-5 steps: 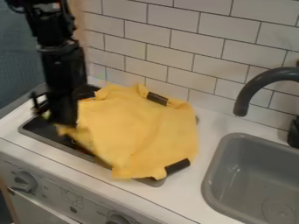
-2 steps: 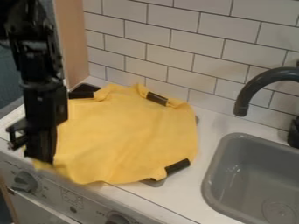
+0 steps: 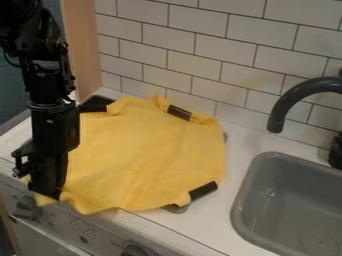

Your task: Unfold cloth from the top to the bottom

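Cloth: the yellow cloth [image 3: 147,150] is lying spread over the stove top, its near-left part reaching past the front edge of the countertop [image 3: 235,150].
Gripper: the black gripper [image 3: 48,194] is hanging at the cloth's near-left corner, by the front edge; whether it is clamping the cloth, I cannot tell.
Corner: a small yellow tip is poking out beneath the gripper, over the control panel [image 3: 80,229] and near the left knob [image 3: 28,206].
Dark bars: one [image 3: 179,113] is showing at the cloth's far edge, another [image 3: 202,190] at its near-right edge, a third [image 3: 93,108] at its far-left side.
Done: most of the cloth is looking open and nearly flat, so the unfolding is probably nearing its end.
Left: the far edge is still showing bunched creases, and the near edge is rippling slightly; a little smoothing may be remaining, along with letting go if the gripper is holding on.
Surroundings: the grey sink [image 3: 238,200] is sitting right of the cloth, the tap [image 3: 287,106] arching above it.
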Robot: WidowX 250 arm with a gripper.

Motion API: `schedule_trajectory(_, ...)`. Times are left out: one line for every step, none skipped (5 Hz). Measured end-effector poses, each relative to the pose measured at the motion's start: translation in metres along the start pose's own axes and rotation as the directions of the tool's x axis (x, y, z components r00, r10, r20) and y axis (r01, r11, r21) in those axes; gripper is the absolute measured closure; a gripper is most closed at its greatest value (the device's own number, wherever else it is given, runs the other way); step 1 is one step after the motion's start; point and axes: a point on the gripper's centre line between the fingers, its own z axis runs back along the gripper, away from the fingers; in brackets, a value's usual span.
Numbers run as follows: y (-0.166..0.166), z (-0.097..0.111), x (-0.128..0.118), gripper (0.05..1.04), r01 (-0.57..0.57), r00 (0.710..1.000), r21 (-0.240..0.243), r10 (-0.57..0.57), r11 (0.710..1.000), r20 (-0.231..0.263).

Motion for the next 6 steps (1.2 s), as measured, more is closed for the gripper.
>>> schedule_trajectory(-0.001,0.000,0.000,0.463,-0.008,1.000,-0.009,0.008,1.000,-0.003)
schedule_trajectory(-0.003,0.002,0.001,0.168,-0.015,1.000,-0.016,0.015,1.000,0.001)
schedule_trajectory(0.004,0.017,0.004,0.065,0.000,1.000,0.038,0.001,0.999,-0.005)
schedule_trajectory(0.011,0.036,0.006,0.079,0.012,1.000,0.100,-0.012,0.995,0.001)
schedule_trajectory(0.019,0.053,0.012,0.085,0.039,0.999,0.161,-0.040,0.986,0.006)
schedule_trajectory(0.029,0.057,0.019,0.085,0.067,0.998,0.199,-0.067,0.978,-0.008)
